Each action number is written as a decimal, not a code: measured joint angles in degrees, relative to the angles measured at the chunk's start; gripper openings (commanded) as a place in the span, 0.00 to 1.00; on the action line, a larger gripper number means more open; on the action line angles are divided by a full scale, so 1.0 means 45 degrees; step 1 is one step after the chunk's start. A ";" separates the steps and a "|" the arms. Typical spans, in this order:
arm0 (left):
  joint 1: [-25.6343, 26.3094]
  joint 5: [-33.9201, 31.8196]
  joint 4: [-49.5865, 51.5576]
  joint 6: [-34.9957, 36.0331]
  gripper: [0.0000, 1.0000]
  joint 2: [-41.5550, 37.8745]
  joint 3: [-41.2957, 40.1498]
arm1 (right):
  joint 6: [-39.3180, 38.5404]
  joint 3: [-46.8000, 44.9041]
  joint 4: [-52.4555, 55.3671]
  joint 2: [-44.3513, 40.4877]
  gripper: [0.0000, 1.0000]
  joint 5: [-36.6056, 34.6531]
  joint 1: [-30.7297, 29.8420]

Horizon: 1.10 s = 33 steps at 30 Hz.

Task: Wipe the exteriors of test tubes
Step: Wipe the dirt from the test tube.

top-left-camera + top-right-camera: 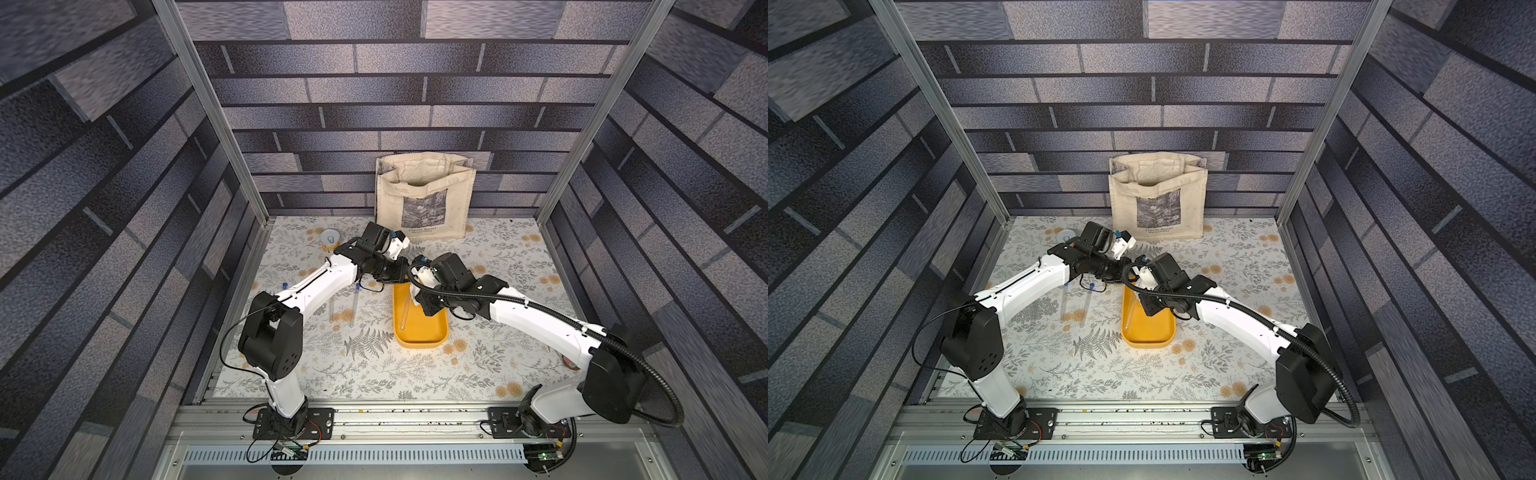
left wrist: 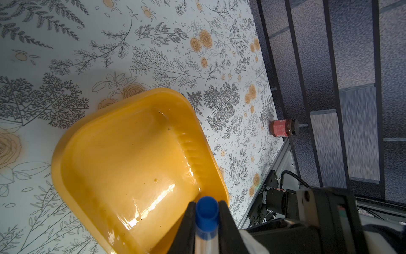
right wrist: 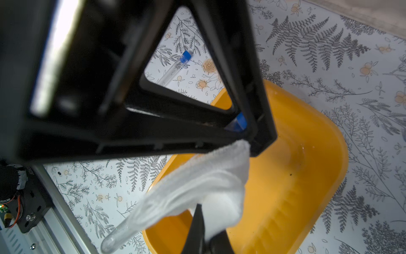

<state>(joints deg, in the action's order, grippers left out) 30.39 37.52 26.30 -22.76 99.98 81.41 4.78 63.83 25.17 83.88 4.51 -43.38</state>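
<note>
Above the yellow tray (image 1: 420,337) my left gripper (image 2: 207,203) is shut on the blue-capped end of a clear test tube (image 2: 206,239). The right gripper (image 3: 206,220) is shut on a white cloth (image 3: 211,180), which is wrapped around that tube's middle. The tube's rounded end (image 3: 111,240) pokes out beyond the cloth, and its cap (image 3: 240,122) shows between the left fingers. In a top view the held tube (image 1: 405,311) slants over the tray. Three more test tubes (image 1: 354,305) (image 1: 332,308) lie on the table left of the tray; one (image 3: 175,66) also shows in the right wrist view.
A cream tote bag (image 1: 424,199) stands against the back wall. A small round can (image 1: 329,240) sits at the back left, and a red jar (image 2: 283,128) by the right wall. The metal rail (image 1: 395,417) with both arm bases runs along the front edge.
</note>
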 measured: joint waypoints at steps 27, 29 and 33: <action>0.0000 0.0010 -0.0121 -0.0092 0.15 0.0000 0.0000 | 0.0714 -0.3356 -0.1375 -0.2176 0.00 0.0816 -0.1574; 0.0000 0.0015 -0.0160 -0.0117 0.15 0.0000 0.0000 | 0.0845 -0.3497 -0.1379 -0.2195 0.00 0.0816 -0.1783; 0.0000 0.0068 -0.0350 -0.0209 0.15 0.0000 -0.0005 | 0.1035 -0.3585 -0.1389 -0.2195 0.00 0.0806 -0.2040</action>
<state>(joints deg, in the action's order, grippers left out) 30.39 37.82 24.73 -23.70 99.98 81.38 9.43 47.70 18.92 74.00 8.14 -52.56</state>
